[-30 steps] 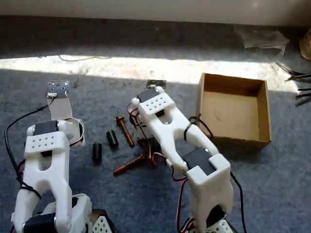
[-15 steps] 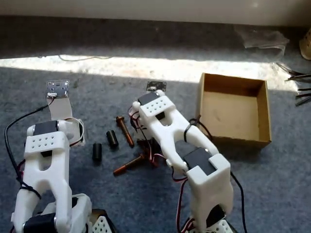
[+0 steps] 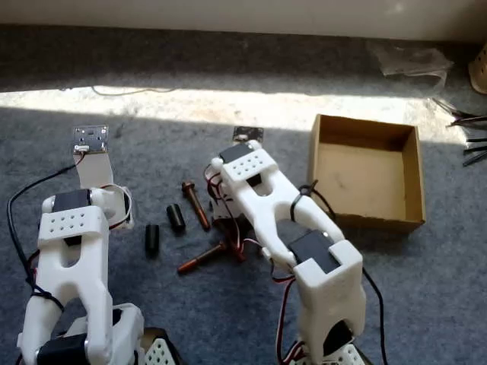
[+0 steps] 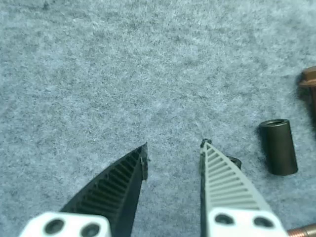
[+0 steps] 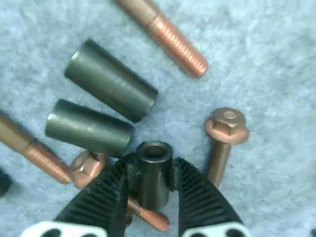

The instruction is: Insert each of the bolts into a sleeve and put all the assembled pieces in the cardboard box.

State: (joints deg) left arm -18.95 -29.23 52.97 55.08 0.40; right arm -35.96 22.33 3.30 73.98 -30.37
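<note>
The right tool (image 5: pixel 154 163) clamped a dark sleeve (image 5: pixel 154 177), its open end toward the camera, with a second sleeve (image 5: pixel 89 127) just beside it, a third sleeve (image 5: pixel 109 81) slightly farther off, a flange-headed bolt (image 5: pixel 223 140) near it and another bolt (image 5: pixel 91 165) partly hidden behind it.

At least 4 bolts (image 5: pixel 225 127), 3 sleeves (image 5: pixel 109 80) (1 in right pincer (image 5: pixel 153 168)), 1 box (image 3: pixel 365 173)

1. Standing here, I can read no word, number or sign anywhere.
2. The open brown cardboard box (image 3: pixel 365 133), right of the high view, has plain walls.
3. The small square circuit board (image 3: pixel 90 139), upper left, carries marks too small to tell.
</note>
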